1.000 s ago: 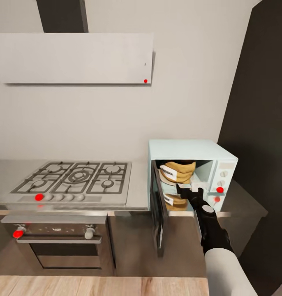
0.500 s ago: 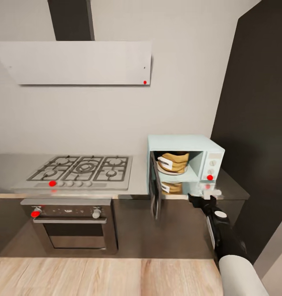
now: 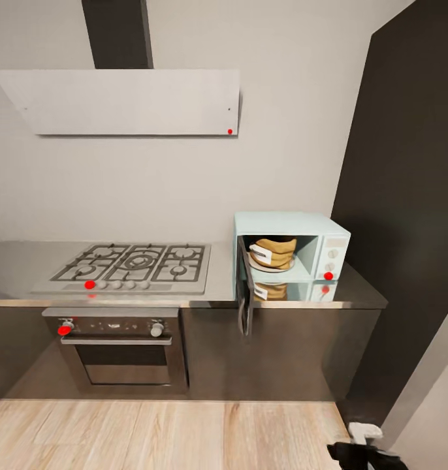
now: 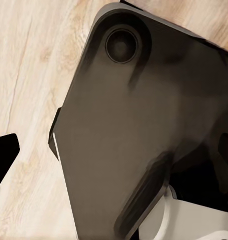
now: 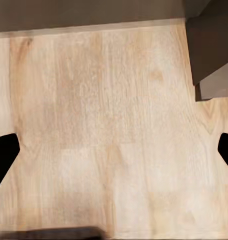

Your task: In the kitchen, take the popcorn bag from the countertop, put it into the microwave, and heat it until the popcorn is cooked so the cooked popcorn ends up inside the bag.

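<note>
The pale mint-blue microwave [image 3: 328, 230] stands at the right end of the grey countertop [image 3: 221, 287], its dark door [image 3: 245, 294] swung open toward me. The tan popcorn bag [image 3: 273, 251] with its white label sits inside on the plate; I cannot make out the kernels. In the head view my right gripper [image 3: 358, 450] hangs low at the bottom right corner, far from the microwave. The right wrist view has that gripper [image 5: 114, 155] open over wooden floor, holding nothing. My left gripper [image 4: 114, 150] points at the robot's dark base, one fingertip [image 4: 4, 157] far out at the edge.
A steel gas hob [image 3: 136, 264] lies left of the microwave, over a steel oven [image 3: 116, 349] with red-marked knobs. A grey hood [image 3: 126, 101] hangs above. A tall dark cabinet [image 3: 407, 215] stands to the right. Wooden floor [image 3: 172, 434] lies between me and the cabinets.
The view has backed away from the counter. My right arm has pulled out from the microwave's opening and dropped to the bottom right corner. The bag stays inside.
</note>
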Controlling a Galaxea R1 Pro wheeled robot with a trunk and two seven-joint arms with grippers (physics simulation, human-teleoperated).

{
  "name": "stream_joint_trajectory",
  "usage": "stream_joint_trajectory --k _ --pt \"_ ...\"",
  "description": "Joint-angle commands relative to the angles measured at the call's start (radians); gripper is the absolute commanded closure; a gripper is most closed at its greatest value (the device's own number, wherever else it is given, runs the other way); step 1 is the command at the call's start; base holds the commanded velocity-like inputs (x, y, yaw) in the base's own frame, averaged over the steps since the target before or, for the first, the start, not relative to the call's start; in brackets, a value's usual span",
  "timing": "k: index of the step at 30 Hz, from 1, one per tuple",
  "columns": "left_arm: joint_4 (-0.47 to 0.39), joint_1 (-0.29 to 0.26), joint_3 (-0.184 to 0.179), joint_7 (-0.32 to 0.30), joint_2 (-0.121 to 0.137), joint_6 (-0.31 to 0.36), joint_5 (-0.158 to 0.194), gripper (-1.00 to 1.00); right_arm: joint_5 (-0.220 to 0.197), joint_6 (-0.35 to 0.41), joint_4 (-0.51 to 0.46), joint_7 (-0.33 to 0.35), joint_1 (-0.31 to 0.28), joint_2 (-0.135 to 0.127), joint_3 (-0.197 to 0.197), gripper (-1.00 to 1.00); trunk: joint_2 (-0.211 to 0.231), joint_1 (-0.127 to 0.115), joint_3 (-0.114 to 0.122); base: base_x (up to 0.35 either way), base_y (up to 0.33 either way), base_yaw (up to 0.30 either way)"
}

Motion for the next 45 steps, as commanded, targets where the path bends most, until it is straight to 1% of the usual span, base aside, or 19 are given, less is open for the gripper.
stream_joint_trajectory --k 1,3,5,6,10,12,14,17,19,21,26,32,36,39,45 --pt "-0.001 0.000 -0.003 0.004 -0.001 -0.002 0.005 -1.00 0.009 -0.029 0.072 0.005 0.000 -0.012 -0.009 -1.00 -0.001 0.000 -0.001 0.000 0.000 0.000" --pt "-0.001 0.000 -0.004 0.004 -0.001 -0.002 0.004 -1.00 0.011 -0.070 0.199 -0.005 0.002 -0.028 -0.005 -1.00 -0.001 0.000 -0.001 0.000 0.000 0.000" --pt "-0.005 0.000 -0.006 0.004 -0.001 -0.002 0.003 -1.00 0.014 -0.079 0.230 -0.010 0.042 -0.025 -0.002 -1.00 -0.001 0.000 -0.001 0.000 0.000 0.000" --pt "-0.008 0.000 -0.008 0.004 -0.001 -0.002 0.003 -1.00 0.019 -0.081 0.235 -0.011 0.067 -0.022 -0.001 -1.00 -0.001 0.000 -0.001 0.000 0.000 0.000" --pt "-0.015 0.000 -0.009 0.004 0.000 -0.002 0.000 -1.00 0.040 -0.079 0.241 -0.013 0.115 -0.016 0.001 -1.00 -0.001 0.000 -0.001 0.000 0.000 0.000" --pt "-0.016 0.000 -0.010 0.004 0.000 -0.002 -0.001 -1.00 0.043 -0.082 0.241 -0.017 0.146 -0.014 0.002 -1.00 -0.001 0.000 -0.001 0.000 0.000 0.000" --pt "-0.016 0.000 -0.011 0.004 0.000 -0.002 -0.001 -1.00 0.044 -0.085 0.241 -0.034 0.181 -0.004 0.002 -1.00 -0.001 0.000 -0.001 0.000 0.000 0.000" --pt "-0.017 0.000 -0.011 0.004 0.000 -0.002 -0.001 -1.00 0.044 -0.092 0.242 -0.058 0.215 0.002 0.001 -1.00 -0.001 0.000 -0.001 0.000 0.000 0.000" --pt "-0.017 0.000 -0.012 0.004 0.000 -0.002 -0.001 -1.00 0.044 -0.095 0.242 -0.064 0.267 0.004 0.001 -1.00 -0.001 0.000 -0.001 0.000 0.000 0.000" --pt "-0.017 0.000 -0.011 0.004 0.000 -0.003 -0.001 -1.00 0.044 -0.107 0.242 -0.065 0.307 0.011 0.001 -1.00 -0.001 0.000 -0.001 0.000 0.000 0.000" --pt "-0.015 0.000 -0.010 0.004 0.001 -0.002 0.001 -1.00 0.042 -0.162 0.241 -0.064 0.325 0.013 0.001 -1.00 -0.001 0.000 -0.001 0.063 0.000 0.000" --pt "-0.015 0.000 -0.010 0.004 0.000 -0.002 -0.001 -1.00 0.045 -0.163 0.241 -0.064 0.325 0.012 0.001 -1.00 -0.001 0.000 -0.001 0.309 0.000 0.000" --pt "-0.015 0.000 -0.010 0.004 0.000 -0.002 -0.001 -1.00 0.060 -0.164 0.241 -0.064 0.325 0.013 0.001 -1.00 -0.001 0.000 -0.001 0.321 0.000 0.000" --pt "-0.015 0.000 -0.010 0.004 0.000 -0.003 -0.001 -1.00 0.063 -0.163 0.241 -0.064 0.325 0.013 0.001 -1.00 -0.001 0.000 -0.001 0.292 0.000 0.048" --pt "-0.015 0.000 -0.009 0.004 0.001 -0.003 0.002 -1.00 0.064 -0.164 0.241 -0.064 0.325 0.013 0.001 -1.00 -0.001 0.000 -0.001 0.049 0.000 0.219"
